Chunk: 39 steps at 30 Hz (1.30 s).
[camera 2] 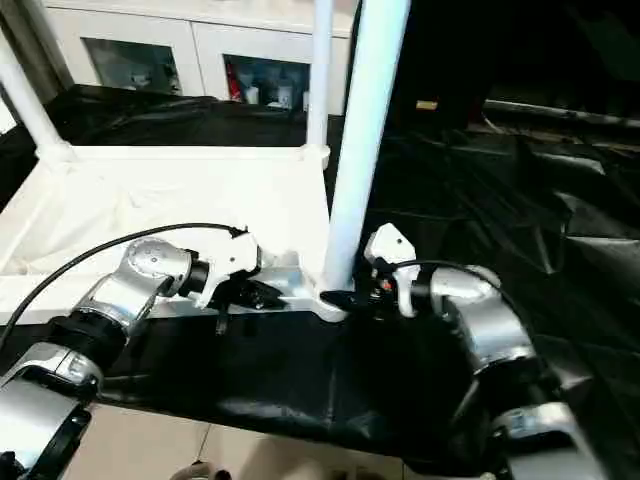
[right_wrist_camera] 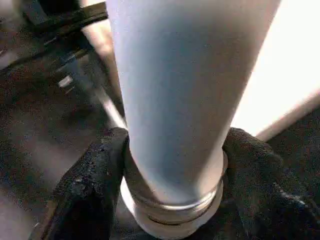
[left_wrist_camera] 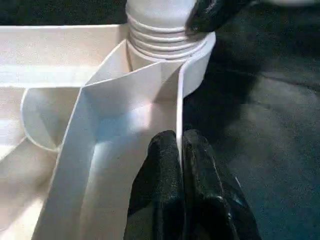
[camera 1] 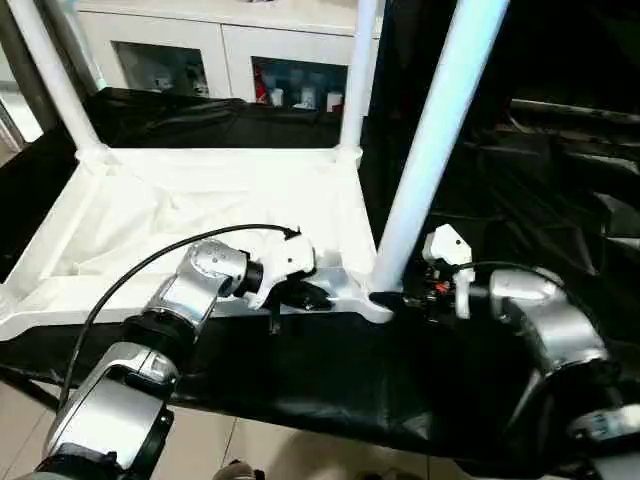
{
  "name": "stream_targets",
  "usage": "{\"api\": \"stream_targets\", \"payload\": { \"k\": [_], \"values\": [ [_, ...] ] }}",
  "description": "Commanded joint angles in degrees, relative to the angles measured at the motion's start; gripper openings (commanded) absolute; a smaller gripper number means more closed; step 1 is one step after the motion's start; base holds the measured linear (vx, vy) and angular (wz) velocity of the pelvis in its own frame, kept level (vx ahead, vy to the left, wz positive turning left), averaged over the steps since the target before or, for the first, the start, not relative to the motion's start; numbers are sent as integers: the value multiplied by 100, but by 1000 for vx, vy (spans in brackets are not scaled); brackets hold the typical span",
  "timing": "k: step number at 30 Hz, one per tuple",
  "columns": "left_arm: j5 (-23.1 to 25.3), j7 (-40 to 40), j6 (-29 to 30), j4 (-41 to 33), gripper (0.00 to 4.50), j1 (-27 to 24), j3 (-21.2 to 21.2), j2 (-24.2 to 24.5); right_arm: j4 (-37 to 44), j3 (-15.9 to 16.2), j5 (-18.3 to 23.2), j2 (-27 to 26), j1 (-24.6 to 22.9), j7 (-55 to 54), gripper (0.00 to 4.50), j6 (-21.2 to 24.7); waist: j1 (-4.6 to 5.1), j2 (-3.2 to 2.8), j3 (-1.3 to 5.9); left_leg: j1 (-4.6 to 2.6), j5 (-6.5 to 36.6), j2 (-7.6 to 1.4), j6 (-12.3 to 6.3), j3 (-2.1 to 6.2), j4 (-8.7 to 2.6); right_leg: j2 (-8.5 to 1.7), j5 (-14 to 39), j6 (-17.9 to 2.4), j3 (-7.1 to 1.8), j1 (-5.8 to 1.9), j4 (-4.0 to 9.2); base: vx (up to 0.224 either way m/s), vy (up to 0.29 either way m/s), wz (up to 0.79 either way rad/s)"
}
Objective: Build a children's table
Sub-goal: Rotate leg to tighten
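The silver forearms rise from the lower edge of the head views, the left arm (camera 1: pixel 190 290) at 7 o'clock and the right arm (camera 1: pixel 545 320) at 4 o'clock. The left tool (left_wrist_camera: pixel 179 150) has its two black fingers pressed together on the thin side wall of the children's table top (camera 1: pixel 200 215), clamped on that rim beside the near right corner socket (left_wrist_camera: pixel 195 75). The right tool (right_wrist_camera: pixel 172 165) grips the near right leg (camera 1: pixel 430 150) at its base, one black finger (right_wrist_camera: pixel 90 185) on each side of the white shaft, just above the ribbed collar seated in the socket.

The top lies upside down on a worktop covered in black sheeting (camera 1: pixel 300 380), at the centre and 9 o'clock of the head view. Its underside ribs are hard to make out in the glare. Two more legs stand in the far corners, one at 11 o'clock (camera 1: pixel 55 75) and one at 12 o'clock (camera 1: pixel 357 75); all three legs are cut off by the upper edge.

Behind, at 12 o'clock, a white cabinet (camera 1: pixel 220 45) with glass doors holds small bottles, too small to identify.
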<state>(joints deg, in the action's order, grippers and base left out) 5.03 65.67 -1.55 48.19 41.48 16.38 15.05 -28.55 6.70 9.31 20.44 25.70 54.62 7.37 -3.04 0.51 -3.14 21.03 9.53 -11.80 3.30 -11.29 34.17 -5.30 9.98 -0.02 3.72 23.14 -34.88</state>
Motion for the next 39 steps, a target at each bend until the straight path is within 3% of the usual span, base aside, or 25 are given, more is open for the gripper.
{"api": "stream_targets", "payload": {
  "k": [1,6,7,8,11,13,14,15,17,21,25,28,32,36,37,39],
  "values": [
    [118,-674,209,306,0,75,-8,-262,-304,-96,-219,-226,-70,-888,269,28,49,84,305,-116,2223,-99,1,110,-435,-277,3114,-754,-171,-120,640,0,0,0],
    [133,-1780,454,692,0,356,-193,-828,-534,-494,-264,-1069,-150,-2691,268,332,177,34,294,-114,2498,-86,48,159,-479,-277,3312,-604,-121,-115,720,0,0,0],
    [149,-1952,477,737,0,394,-208,-920,-540,-503,-320,-1199,-160,-2940,268,351,183,46,292,-126,2561,-88,55,171,-490,-275,3325,-580,-106,-118,738,0,0,0],
    [177,-2223,487,807,0,451,-227,-1064,-564,-486,-411,-1394,-165,-3279,268,378,197,10,284,-116,2603,-85,57,173,-498,-274,3326,-581,-108,-105,741,0,0,0],
    [206,-2472,487,901,0,532,-200,-1384,-532,-246,-552,-1840,-208,-3535,268,242,221,26,284,-155,2789,-78,49,187,-523,-275,3364,-514,-75,-116,799,0,0,0],
    [200,-2463,458,891,0,541,-186,-1460,-464,-49,-654,-1922,-249,-3461,268,126,230,18,267,-209,2943,-69,4,187,-515,-279,3492,-439,-60,-77,868,0,0,0],
    [205,-2363,405,857,0,524,-151,-1461,-406,23,-670,-1918,-282,-3351,268,73,237,29,265,-200,2940,-71,-16,189,-524,-280,3464,-437,-60,-89,868,0,0,0],
    [208,-2331,390,849,0,518,-141,-1455,-393,24,-659,-1914,-288,-3329,302,73,232,16,272,-192,2912,-77,-30,194,-535,-285,3393,-443,-63,-107,862,0,0,0],
    [194,-2105,324,789,0,463,-109,-1376,-293,-48,-554,-1820,-294,-3146,336,34,219,42,278,-171,2787,-85,-94,179,-567,-287,3123,-524,-102,-116,842,0,0,0],
    [157,-1685,249,692,0,372,-70,-1164,-2,-133,-295,-1509,-230,-2550,354,137,184,49,302,-106,2447,-102,-227,161,-574,-315,2685,-695,-162,-180,769,0,0,0],
    [58,-735,97,454,0,202,16,-792,493,150,-151,-625,-263,-990,354,141,112,86,324,-80,1961,-105,-433,97,-534,-318,2156,-892,-206,-228,703,0,0,0],
    [-35,28,40,209,0,73,124,-510,754,197,61,-80,-295,-108,354,284,90,99,323,-70,1824,-113,-512,85,-521,-322,2254,-967,-207,-230,699,0,0,0],
    [-122,668,-15,-37,0,-44,222,-266,922,221,155,296,-306,524,354,399,45,88,334,-96,1692,-140,-490,48,-493,-295,1969,-1127,-234,-175,643,14,-12,3],
    [-201,1183,5,-230,0,-113,295,-50,1025,261,238,592,-264,1010,354,531,-52,30,369,-83,1313,-196,-502,18,-479,-276,1234,-1383,-224,-215,513,0,0,0],
    [-212,1273,13,-276,0,-129,287,-15,1027,299,253,662,-249,1127,354,548,-84,36,391,-82,1105,-194,-521,3,-460,-262,754,-1508,-222,-233,443,0,0,0],
    [-211,1325,19,-302,0,-136,270,13,1025,356,265,736,-240,1265,354,587,-109,39,391,-79,1026,-190,-552,-3,-451,-271,576,-1566,-218,-245,426,0,0,0]
  ]
}}
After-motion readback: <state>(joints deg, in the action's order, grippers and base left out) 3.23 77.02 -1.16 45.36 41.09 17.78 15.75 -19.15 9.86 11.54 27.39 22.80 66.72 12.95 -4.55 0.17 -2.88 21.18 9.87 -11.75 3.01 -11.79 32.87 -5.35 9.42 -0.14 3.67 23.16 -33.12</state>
